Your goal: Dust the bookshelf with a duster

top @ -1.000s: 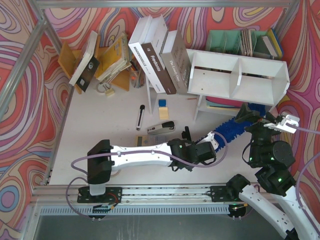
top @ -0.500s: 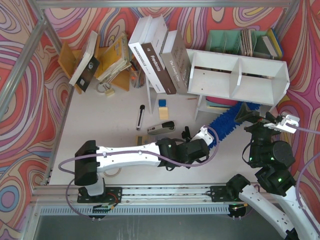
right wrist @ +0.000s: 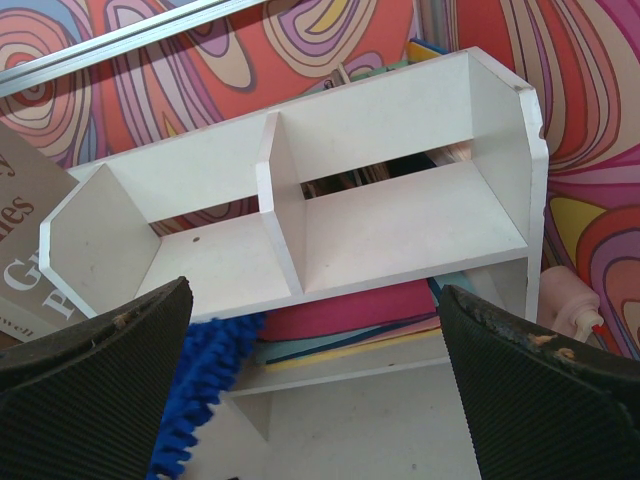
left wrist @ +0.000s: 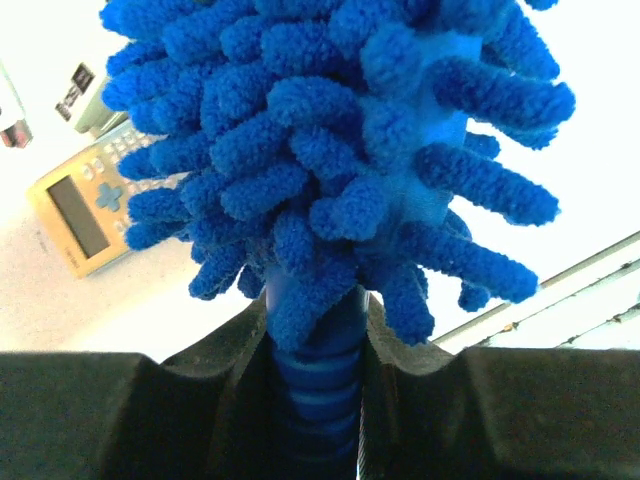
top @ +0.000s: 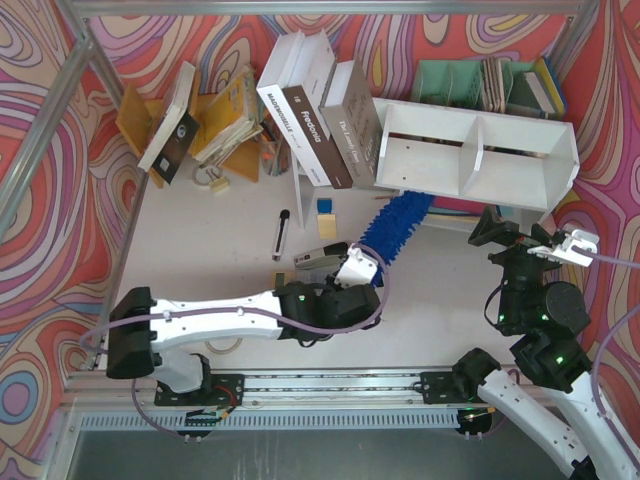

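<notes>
- left fingers [left wrist: 150,420] clamped on the ribbed handle of the duster [top: 396,222]; handle sits squarely between them in the wrist view
- duster angled up toward the far right of the counter [top: 220,270]; fluffy head runs from the left fingers to the lower front edge of the bookshelf [top: 480,155], under its left compartment; can't tell whether it touches
- bookshelf stands near the far right corner of the counter, open side toward the arms; both compartments bare inside
- right fingers [right wrist: 90,400] spread wide, nothing between them; they hang in front of the bookshelf near the right edge, well apart from the duster
- books [top: 320,105] lean against the left end of the bookshelf
- stapler [top: 322,254] lies on the counter just beside the left fingers; calculator [left wrist: 80,215] next to it
- pink and yellow folders [right wrist: 370,325] lie under the bookshelf
</notes>
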Tool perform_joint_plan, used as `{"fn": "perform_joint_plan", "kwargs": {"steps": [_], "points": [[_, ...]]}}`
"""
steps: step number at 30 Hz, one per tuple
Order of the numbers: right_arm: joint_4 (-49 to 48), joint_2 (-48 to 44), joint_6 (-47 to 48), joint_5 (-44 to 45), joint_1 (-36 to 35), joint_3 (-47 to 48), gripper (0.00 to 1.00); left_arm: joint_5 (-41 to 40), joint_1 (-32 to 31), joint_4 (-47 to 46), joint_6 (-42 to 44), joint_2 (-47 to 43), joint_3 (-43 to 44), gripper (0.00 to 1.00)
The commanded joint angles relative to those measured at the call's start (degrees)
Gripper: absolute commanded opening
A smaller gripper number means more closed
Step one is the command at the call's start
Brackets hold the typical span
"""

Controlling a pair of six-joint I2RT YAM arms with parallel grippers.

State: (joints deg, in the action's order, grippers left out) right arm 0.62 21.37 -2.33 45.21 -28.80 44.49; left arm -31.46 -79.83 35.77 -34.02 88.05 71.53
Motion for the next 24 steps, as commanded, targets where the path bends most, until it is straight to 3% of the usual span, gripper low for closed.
{"fn": "perform_joint_plan", "kwargs": {"steps": [1, 5, 15, 24], "points": [[-1.9, -0.7, 0.9, 0.7, 0.2, -0.5, 0.99, -7.4, 0.3, -0.9, -6.7, -4.8, -3.2, 0.00], [-1.9, -0.5, 0.8, 0.7, 0.2, -0.4, 0.99, -4.9, 0.3, -2.8, -4.1, -2.6, -0.7, 0.00], [-1.6, -0.6, 0.8, 0.8, 0.2, -0.5, 0.99, 2.0, 0.3, -2.0, 4.6, 10.4, 15.0, 0.00], [-1.7, -0.6, 0.8, 0.7, 0.3, -0.5, 0.99, -3.9, 0.6, -1.7, 2.6, 5.1, 9.4, 0.00]]}}
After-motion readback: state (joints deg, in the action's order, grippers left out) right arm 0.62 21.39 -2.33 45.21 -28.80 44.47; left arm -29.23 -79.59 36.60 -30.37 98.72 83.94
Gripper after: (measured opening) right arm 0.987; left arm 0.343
